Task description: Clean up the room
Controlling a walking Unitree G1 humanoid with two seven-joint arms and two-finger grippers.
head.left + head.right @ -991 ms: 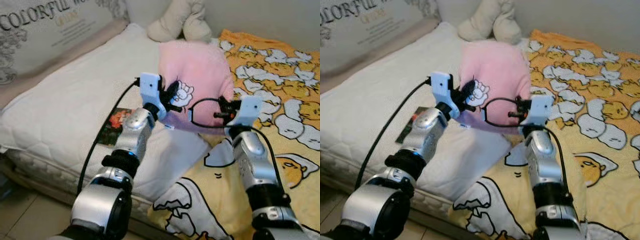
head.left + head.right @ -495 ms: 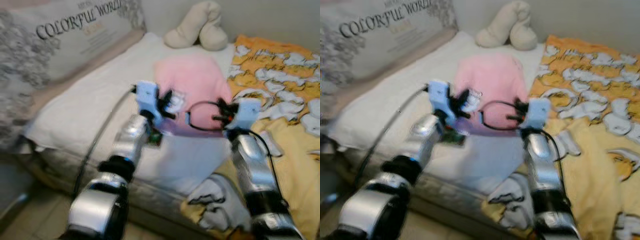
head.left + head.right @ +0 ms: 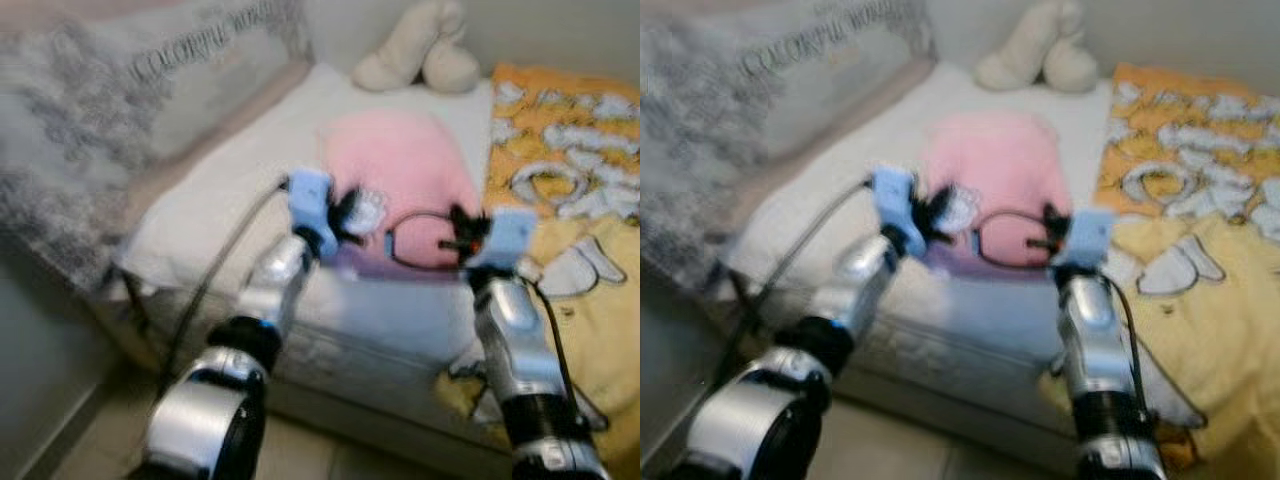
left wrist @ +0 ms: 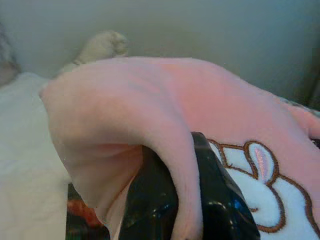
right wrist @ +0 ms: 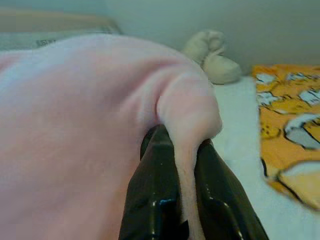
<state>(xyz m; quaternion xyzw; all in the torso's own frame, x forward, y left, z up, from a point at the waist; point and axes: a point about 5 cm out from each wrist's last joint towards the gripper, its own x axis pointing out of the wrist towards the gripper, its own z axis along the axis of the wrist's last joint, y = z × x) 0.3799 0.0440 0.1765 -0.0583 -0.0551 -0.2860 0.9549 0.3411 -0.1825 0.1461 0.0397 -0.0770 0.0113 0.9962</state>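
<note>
Here the pink pillow (image 3: 400, 180) hangs crosswise between left gripper (image 4: 187, 200) and right gripper (image 5: 182, 200), jaws clamped on opposite edges above the bed (image 3: 230, 200).

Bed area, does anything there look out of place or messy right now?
Yes. The yellow duck-print blanket lies rumpled and spills over the mattress edge. The pink pillow is off the bed, pinched by a corner in the left tool and the right tool. A cream plush toy lies slumped by the wall.

Both eye views motion-blurred; pillow (image 3: 150, 110) lettering still readable. Pink pillow's edge is between left gripper (image 4: 187, 200) fingers.
</note>
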